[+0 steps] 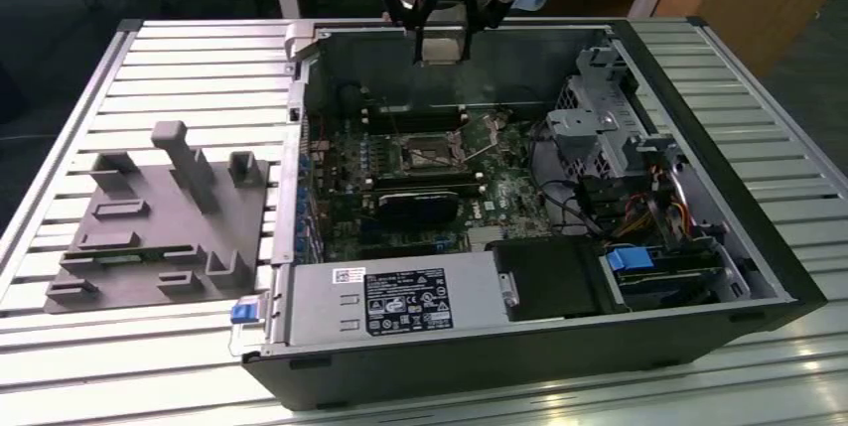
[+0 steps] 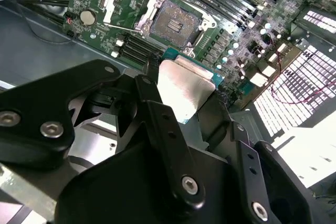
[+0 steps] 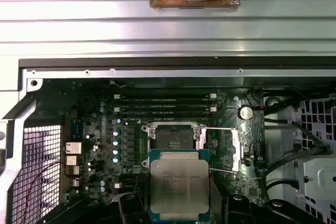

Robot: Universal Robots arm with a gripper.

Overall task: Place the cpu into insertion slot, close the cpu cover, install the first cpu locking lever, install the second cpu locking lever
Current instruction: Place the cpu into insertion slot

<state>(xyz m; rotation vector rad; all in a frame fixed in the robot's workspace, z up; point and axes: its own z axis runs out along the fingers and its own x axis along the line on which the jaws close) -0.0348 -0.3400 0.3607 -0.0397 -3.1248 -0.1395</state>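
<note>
The claw [image 1: 442,47] hangs over the far wall of the open computer case [image 1: 742,277], which lies on its side on the slatted desk [image 1: 199,59]. It is closed down to the width of the cpu [image 1: 442,49] and grips it by 2 opposite edges, one black finger [image 2: 157,114] on each side. In both wrist views the chip sits flat between the fingertips with its silver top up and its green edge showing, clear of the board below.

The insertion slot [image 3: 172,137] lies near the middle of the green circuit board [image 3: 100,129], bare, its dark contact field exposed. The cpu [image 3: 179,184] hovers just beside it, not over it, in the first wrist view. The cpu cover [image 3: 231,148] is swung open and lies on the side of the slot toward the coin battery [image 3: 245,112], and a thin wire lever [image 3: 223,128] stands free beside it.

In the exterior view a grey fixture [image 1: 159,217] rests on the desk near the edge at the exterior view's left, well apart from the claw, and the power supply [image 1: 384,302] fills the case's near corner
</note>
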